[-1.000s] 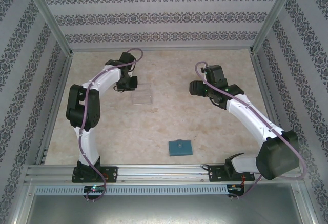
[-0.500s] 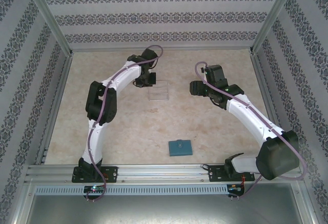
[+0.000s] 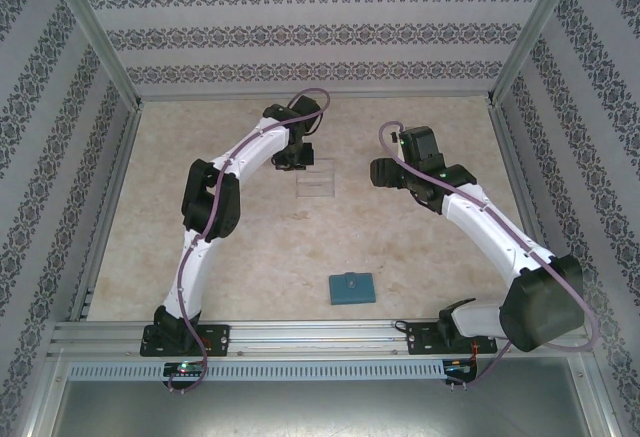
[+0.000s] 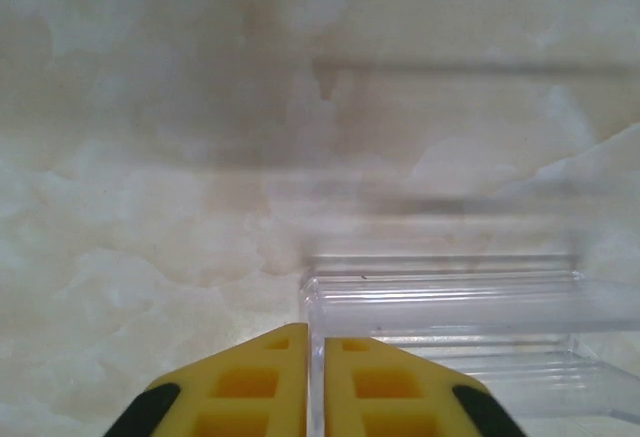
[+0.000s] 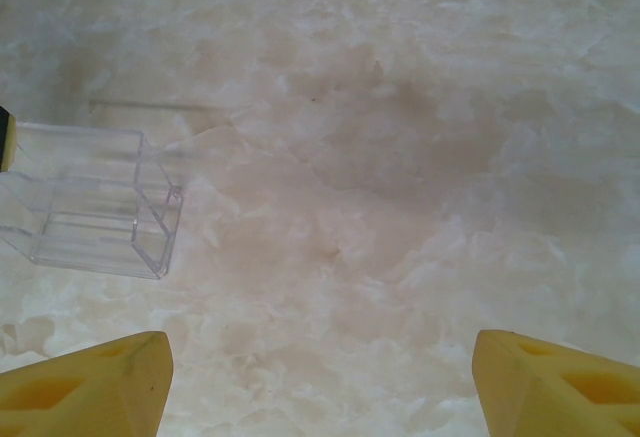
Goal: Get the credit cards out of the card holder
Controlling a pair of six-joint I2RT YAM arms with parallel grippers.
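At the far middle of the table (image 3: pixel 420 247), the left gripper (image 4: pixel 314 329) has its yellow fingers (image 4: pixel 250 382) drawn together to a thin slit. The left wall of the clear plastic tray (image 4: pixel 450 302) runs straight into that slit, so the fingers are closed on this wall. The tray sits flat on the marbled top, with the rest of it lying to the right of the fingers. From above, the left arm bends up from its base and over to the tray's far left corner.

The right gripper (image 5: pixel 320 342) hangs to the right of the tray with its fingers spread wide and holding nothing. Below them is bare table, and the tray is apart from them.

The card holder (image 3: pixel 351 287) lies flat and folded shut near the front edge, between the two arm bases. It is well apart from both grippers and from the tray, with nothing lying on it. Patterned walls stand on the left, far and right sides.
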